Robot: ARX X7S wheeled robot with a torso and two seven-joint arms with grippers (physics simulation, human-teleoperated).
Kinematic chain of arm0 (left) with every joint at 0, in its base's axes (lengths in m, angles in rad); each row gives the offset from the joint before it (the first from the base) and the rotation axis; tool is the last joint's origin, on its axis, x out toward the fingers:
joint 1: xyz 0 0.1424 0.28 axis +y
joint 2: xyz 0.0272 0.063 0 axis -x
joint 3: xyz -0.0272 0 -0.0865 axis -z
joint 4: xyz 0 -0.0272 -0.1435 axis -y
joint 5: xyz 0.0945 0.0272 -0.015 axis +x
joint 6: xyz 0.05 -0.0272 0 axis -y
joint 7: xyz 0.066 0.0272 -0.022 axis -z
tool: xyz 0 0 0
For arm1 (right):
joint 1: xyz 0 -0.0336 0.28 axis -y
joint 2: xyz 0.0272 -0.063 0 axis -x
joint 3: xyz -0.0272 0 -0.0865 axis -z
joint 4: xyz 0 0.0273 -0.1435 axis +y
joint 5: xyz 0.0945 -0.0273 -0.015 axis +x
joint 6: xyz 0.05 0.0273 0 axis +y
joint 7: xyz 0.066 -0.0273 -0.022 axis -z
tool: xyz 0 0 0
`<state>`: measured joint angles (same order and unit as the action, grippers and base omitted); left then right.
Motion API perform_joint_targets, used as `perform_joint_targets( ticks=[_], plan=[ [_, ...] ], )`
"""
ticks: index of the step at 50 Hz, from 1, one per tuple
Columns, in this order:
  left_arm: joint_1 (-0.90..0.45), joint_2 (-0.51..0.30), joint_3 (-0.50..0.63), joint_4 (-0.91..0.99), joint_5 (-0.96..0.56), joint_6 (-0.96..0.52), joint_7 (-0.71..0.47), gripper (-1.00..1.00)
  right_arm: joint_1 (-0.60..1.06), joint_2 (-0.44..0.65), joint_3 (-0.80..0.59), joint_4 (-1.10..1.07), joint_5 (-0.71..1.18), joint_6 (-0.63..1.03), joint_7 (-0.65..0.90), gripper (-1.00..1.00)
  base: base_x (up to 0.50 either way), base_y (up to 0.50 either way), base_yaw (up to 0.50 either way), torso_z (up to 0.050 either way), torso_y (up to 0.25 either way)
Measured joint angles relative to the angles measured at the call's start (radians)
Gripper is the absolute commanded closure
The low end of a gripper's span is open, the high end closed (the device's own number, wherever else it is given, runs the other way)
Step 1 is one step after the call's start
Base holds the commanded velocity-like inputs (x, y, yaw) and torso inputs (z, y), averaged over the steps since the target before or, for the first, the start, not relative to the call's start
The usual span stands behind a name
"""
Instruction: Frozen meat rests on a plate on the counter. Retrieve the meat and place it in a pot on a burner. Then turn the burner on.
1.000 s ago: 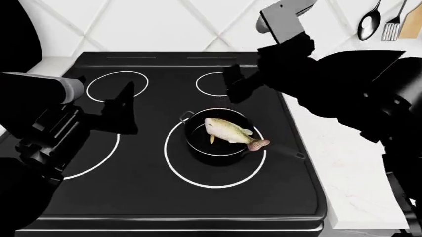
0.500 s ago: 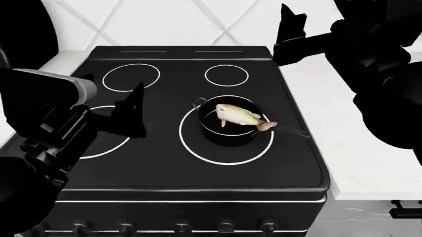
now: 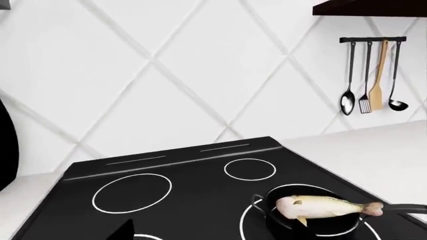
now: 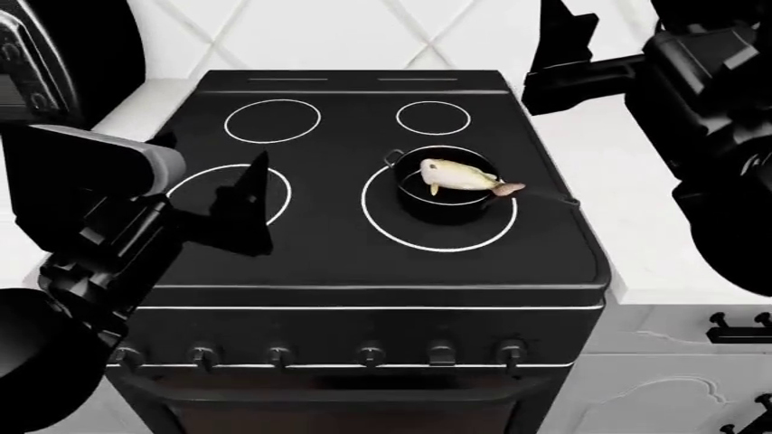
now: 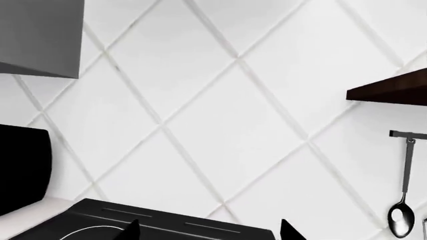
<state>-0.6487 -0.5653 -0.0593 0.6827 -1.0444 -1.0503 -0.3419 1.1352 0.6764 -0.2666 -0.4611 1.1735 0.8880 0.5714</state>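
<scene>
The meat point(image 4: 458, 174), a pale fish with an olive back, lies across the small black pot point(image 4: 442, 203), its tail over the rim. The pot stands inside the burner point(image 4: 417, 242), the widest white ring. My left gripper point(image 4: 208, 167) hovers open and empty over the stove's front-left ring, well left of the pot. In the left wrist view the meat point(image 3: 320, 207) and pot point(image 3: 287, 225) show beyond one fingertip point(image 3: 124, 232). My right gripper point(image 4: 545, 65) is raised at the stove's back right, open and empty point(image 5: 211, 233). The plate is out of view.
The white counter point(image 4: 603, 172) flanks the black stove point(image 4: 338, 262). A row of knobs point(image 4: 368, 353) runs along the stove front. Utensils point(image 3: 367, 85) hang on a wall rail. A dark appliance point(image 4: 49, 54) stands at the back left.
The head view has pulled back, so the stove front and knobs now show. My right gripper rose away from the pot toward the back right. The meat stays in the pot.
</scene>
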Motion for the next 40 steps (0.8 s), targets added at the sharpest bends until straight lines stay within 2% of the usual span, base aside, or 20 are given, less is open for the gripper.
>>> perform_joint_targets(
  ticks=[27, 40],
  plan=[
    [-0.003, -0.008, 0.009, 0.011, -0.013, 0.000, -0.016, -1.00, -0.025, 0.011, -0.003, -0.025, -0.028, -0.037, -0.030, -1.00, 0.00, 0.48, 0.00, 0.000, 0.000],
    [0.016, -0.013, -0.001, 0.041, -0.017, 0.018, -0.020, -1.00, -0.038, -0.006, 0.014, -0.026, -0.006, -0.050, 0.000, -1.00, -0.01, 0.03, 0.00, 0.000, 0.000]
  ],
)
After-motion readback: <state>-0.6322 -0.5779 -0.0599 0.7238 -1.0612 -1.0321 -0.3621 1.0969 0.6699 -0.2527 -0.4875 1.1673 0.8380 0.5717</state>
